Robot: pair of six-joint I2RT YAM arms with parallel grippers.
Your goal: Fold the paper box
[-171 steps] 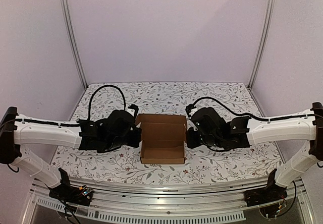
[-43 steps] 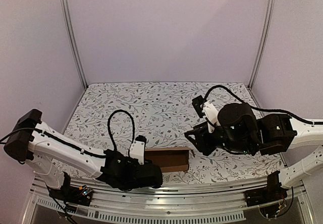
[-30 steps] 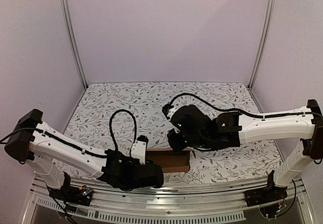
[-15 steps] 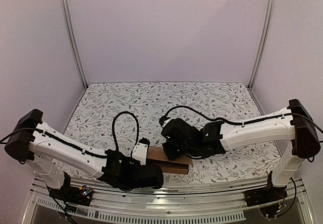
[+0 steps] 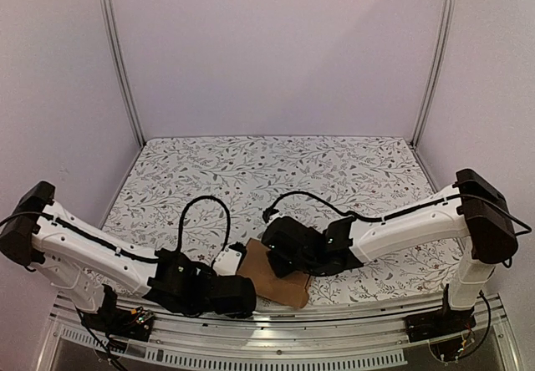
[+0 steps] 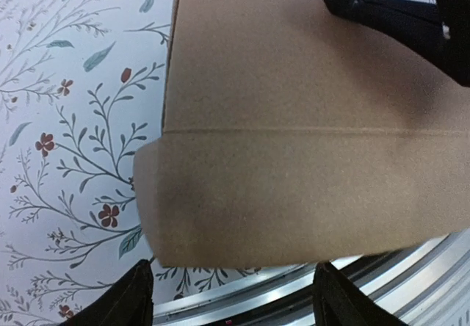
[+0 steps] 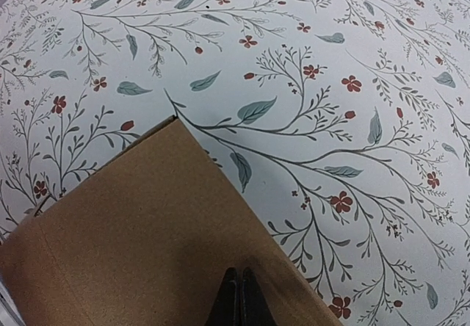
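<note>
Near the front edge of the table (image 5: pixel 251 170), top view: paper box (image 5: pixel 280 283) lies between left gripper (image 5: pixel 238 277) and right gripper (image 5: pixel 276 258). Left wrist view: fingers (image 6: pixel 136 296) spread apart, front flap (image 6: pixel 294 201) just ahead of them, nothing clamped. Right wrist view: tips (image 7: pixel 231 300) together, resting on the lid. Step looks like closing the lid. Next move probably needs the flap tucked in while the lid is held down.
</note>
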